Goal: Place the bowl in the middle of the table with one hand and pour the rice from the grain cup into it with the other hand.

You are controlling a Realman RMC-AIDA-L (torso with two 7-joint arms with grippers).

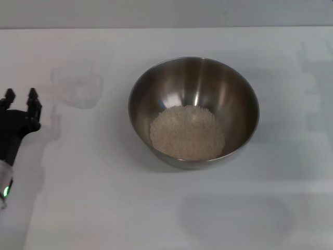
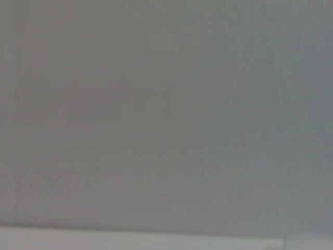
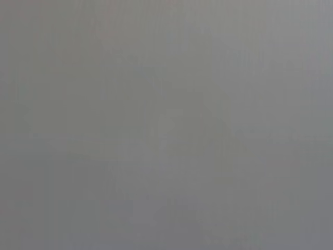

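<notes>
The steel bowl (image 1: pixel 193 111) stands on the white table (image 1: pixel 104 208) a little right of the middle. A pale heap of rice (image 1: pixel 187 132) lies in its bottom. The clear grain cup (image 1: pixel 77 83) stands on the table to the bowl's left and looks empty. My left gripper (image 1: pixel 21 97) is at the left edge, open and empty, a short way left of the cup and apart from it. My right gripper is out of view. Both wrist views show a plain grey surface, the left one also a white strip along the bottom.
The table's far edge (image 1: pixel 166 27) runs along the top of the head view. Shadows of the arms fall on the table at the right (image 1: pixel 312 104) and at the front (image 1: pixel 234 219).
</notes>
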